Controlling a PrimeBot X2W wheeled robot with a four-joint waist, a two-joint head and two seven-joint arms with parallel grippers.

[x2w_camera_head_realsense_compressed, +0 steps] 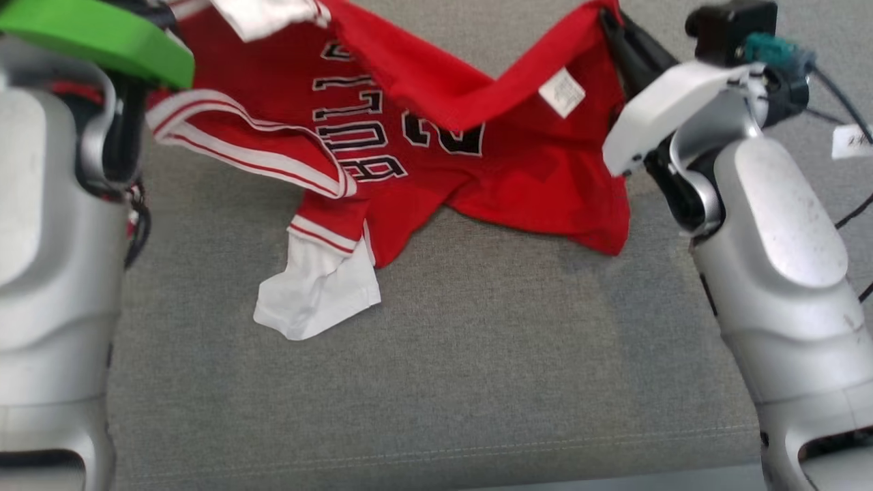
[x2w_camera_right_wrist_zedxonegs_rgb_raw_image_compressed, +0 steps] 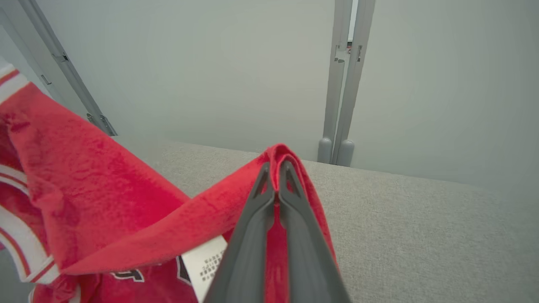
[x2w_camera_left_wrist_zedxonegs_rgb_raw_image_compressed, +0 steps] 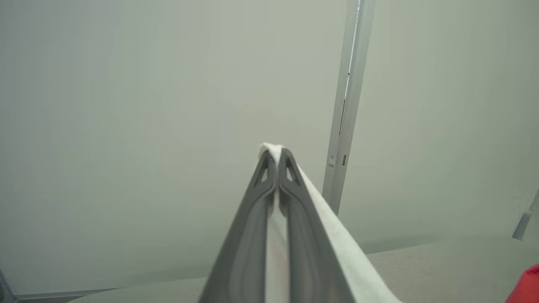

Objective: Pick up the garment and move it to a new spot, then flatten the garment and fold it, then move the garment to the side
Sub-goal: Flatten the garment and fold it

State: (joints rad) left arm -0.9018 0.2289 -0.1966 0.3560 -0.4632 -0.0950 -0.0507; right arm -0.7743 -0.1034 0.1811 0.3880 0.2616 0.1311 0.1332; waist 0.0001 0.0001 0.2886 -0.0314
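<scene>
1. The garment (x2w_camera_head_realsense_compressed: 409, 136) — a red jersey with white trim — hangs between the two claws over the far part of the grey bench (x2w_camera_head_realsense_compressed: 477, 382). Its middle sags, and its near edge and one white sleeve (x2w_camera_head_realsense_compressed: 317, 293) seem to rest on the bench.
2. The left claw (x2w_camera_left_wrist_zedxonegs_rgb_raw_image_compressed: 276, 158) is pinched tight on a white fold of the garment, with cloth showing at its tips. The right claw (x2w_camera_right_wrist_zedxonegs_rgb_raw_image_compressed: 276, 170) is pinched tight on a red hem, just right of the label (x2w_camera_head_realsense_compressed: 562, 91).
3. The step in hand looks like the carry to a new spot, with flattening and folding not yet begun.
4. To do it well, move both claws together at one height and one pace, so the cloth is not tugged out of either pinch.
5. Draw the claws apart only until the sag goes — each holds a thin bite of cloth, and more pull could slip it.
6. When setting down, let the near edge land first, then lay the rest away from it so the body spreads flat.
7. The striped trim (x2w_camera_head_realsense_compressed: 239, 136) on the left looks twisted, so it may tuck under unless the lay is slow.
</scene>
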